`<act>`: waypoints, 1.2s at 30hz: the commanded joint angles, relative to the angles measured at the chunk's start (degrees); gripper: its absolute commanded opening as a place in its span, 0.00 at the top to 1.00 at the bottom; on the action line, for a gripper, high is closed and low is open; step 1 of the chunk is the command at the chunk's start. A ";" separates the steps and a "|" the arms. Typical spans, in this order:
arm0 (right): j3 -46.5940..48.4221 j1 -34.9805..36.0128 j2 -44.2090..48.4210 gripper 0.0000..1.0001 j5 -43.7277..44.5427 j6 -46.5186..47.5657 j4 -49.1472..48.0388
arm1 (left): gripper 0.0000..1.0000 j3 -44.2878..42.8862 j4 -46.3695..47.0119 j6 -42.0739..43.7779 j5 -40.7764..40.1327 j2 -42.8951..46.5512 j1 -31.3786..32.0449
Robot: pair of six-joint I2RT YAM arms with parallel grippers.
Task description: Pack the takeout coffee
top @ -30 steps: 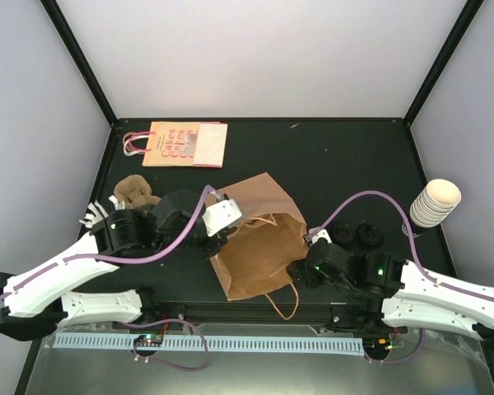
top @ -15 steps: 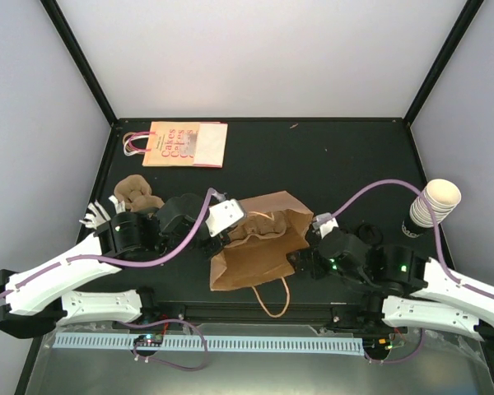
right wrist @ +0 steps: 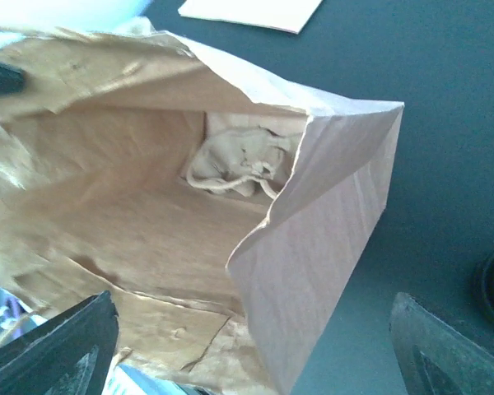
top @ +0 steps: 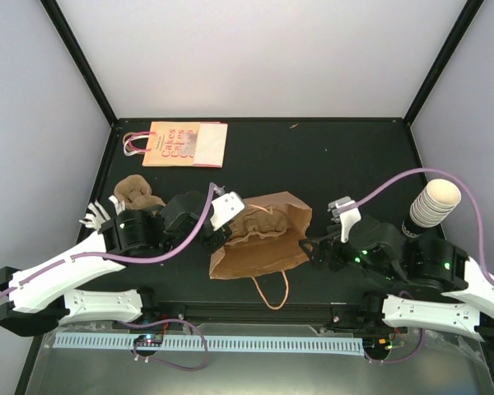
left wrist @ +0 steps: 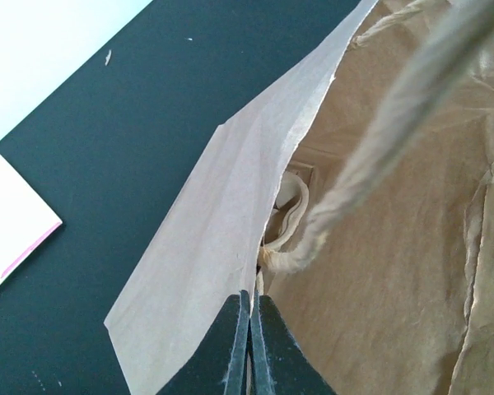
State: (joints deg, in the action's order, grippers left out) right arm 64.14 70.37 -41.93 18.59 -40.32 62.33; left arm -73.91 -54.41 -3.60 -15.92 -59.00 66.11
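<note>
Look from the top first. See a crumpled brown paper bag (top: 259, 247) near the front edge of the black bench (top: 346, 156), about the middle. Find the left tool (top: 220, 237) at the bag's left side and the right tool (top: 313, 249) at its right side. Spot a stack of cream paper cups with no lids (top: 435, 202) by the right edge, brown pulp trays (top: 136, 189) by the left edge, and a flat printed paper bag with pink handles (top: 185, 144) toward the far left corner. No small cream paper cup with a black lid to be seen here; cannot tell where hidden.

Now look from the left wrist. See the left tool (left wrist: 249, 309) pinched tight on the thin rim of the brown bag, beside the pale twine handle (left wrist: 379, 156).

Now look from the right wrist. See the right tool (right wrist: 247, 354) spread wide, gripping nothing, facing the bag's open mouth. Only a crumpled pale thing and twine (right wrist: 230, 164) inside; no lidded cup.

Probably light, with soft thin walls and a lid ready to pop off. Best to hold gently around the side, under the lid, upright, to stop spills.
</note>
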 commanded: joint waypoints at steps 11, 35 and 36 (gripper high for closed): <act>13.70 3.91 -9.65 0.47 -6.93 21.00 -8.11 | 0.98 -5.79 0.67 0.08 -3.47 -1.41 0.29; 3.25 12.16 -25.52 0.99 4.88 26.08 -8.60 | 0.99 -6.34 0.88 0.41 -3.87 -0.40 0.24; 2.89 12.17 -25.98 0.99 3.70 27.49 -8.62 | 0.98 -6.46 0.84 0.43 -3.87 -0.50 0.25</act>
State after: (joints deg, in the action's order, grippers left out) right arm 68.36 82.26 -66.85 23.38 -16.10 54.11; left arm -77.54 -54.59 -3.55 -18.24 -60.38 66.08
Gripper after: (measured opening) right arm 0.028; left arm 0.022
